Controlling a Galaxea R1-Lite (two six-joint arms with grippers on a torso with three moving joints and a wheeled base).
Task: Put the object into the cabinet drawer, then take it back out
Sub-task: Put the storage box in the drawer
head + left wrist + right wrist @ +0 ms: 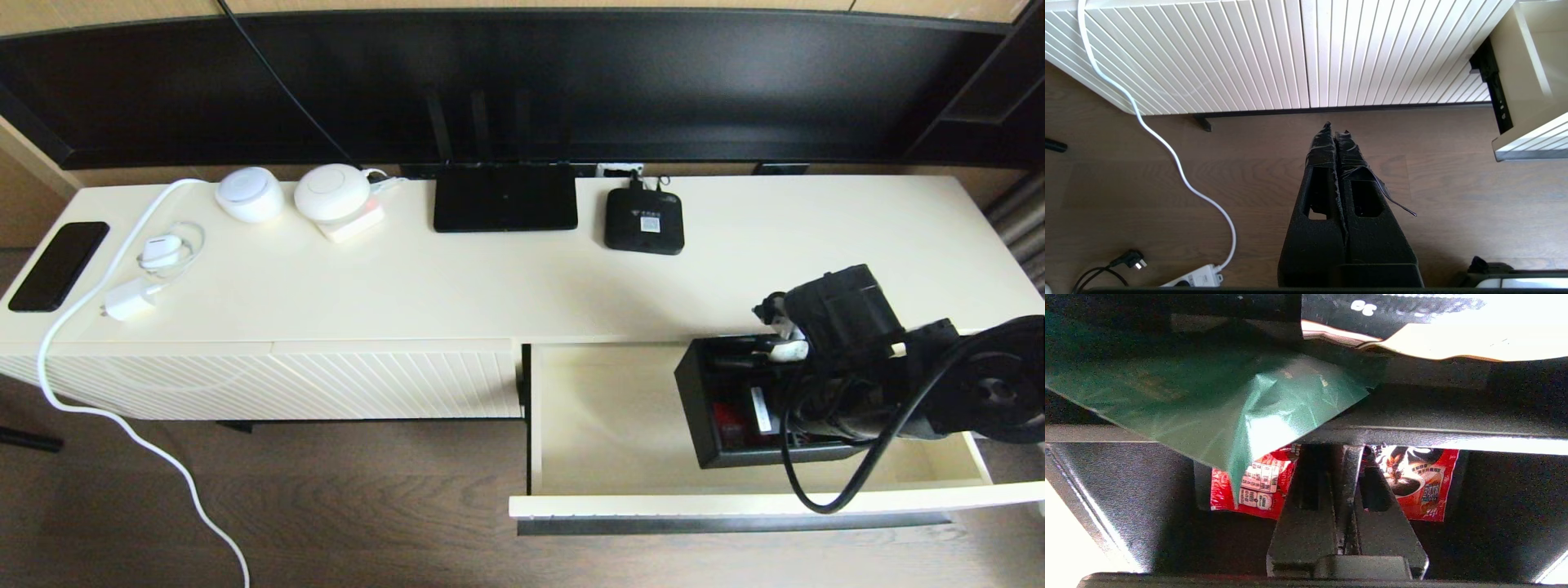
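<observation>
Low along the wall runs the cream counter [735, 278], its wide cream ribbed drawer [620, 425] pulled open, and the right tool [1346, 465], fingers pinched on an inner wall of the black three-compartment organiser box [702, 408], holds it directly beneath, over the drawer's right half.

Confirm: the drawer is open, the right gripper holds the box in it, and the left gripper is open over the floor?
Not quite. The left gripper is shut, as the left wrist view shows. The rest holds: the drawer is open and the right gripper grips a wall of the box inside it.
</observation>
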